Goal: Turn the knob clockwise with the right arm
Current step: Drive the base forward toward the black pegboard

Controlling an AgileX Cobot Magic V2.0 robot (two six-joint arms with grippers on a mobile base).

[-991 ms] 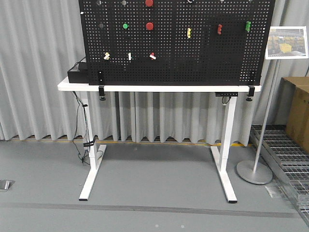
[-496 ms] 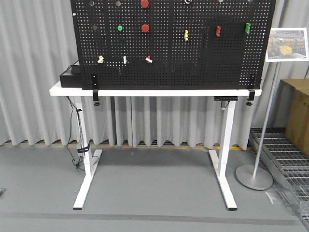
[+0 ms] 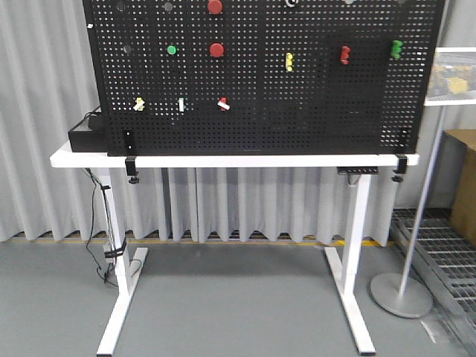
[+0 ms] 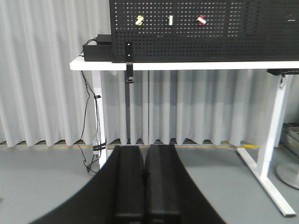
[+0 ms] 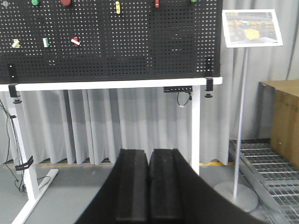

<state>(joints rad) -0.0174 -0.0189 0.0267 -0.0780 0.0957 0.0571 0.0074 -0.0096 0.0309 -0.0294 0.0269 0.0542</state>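
Note:
A black pegboard (image 3: 297, 97) stands on a white table (image 3: 238, 161). It carries two round red knobs (image 3: 216, 50), a green button (image 3: 172, 50), yellow (image 3: 289, 62), red (image 3: 345, 54) and green (image 3: 397, 49) handles, and three small toggles (image 3: 223, 104) in a lower row. I cannot tell which one is the task's knob. My left gripper (image 4: 145, 154) and right gripper (image 5: 149, 156) are shut and empty, low and far in front of the table. The toggles (image 5: 75, 42) also show in the right wrist view. Neither gripper shows in the front view.
A black box (image 3: 85, 135) sits on the table's left end, with cables (image 3: 108, 238) hanging by the left leg. A sign stand (image 3: 416, 223), a cardboard box (image 3: 465, 186) and a metal floor grating (image 3: 446, 253) are at the right. Grey curtains hang behind.
The pegboard and table have grown larger in the front view and their left end has shifted left, so the view has moved closer to the table. No gripper enters the front view.

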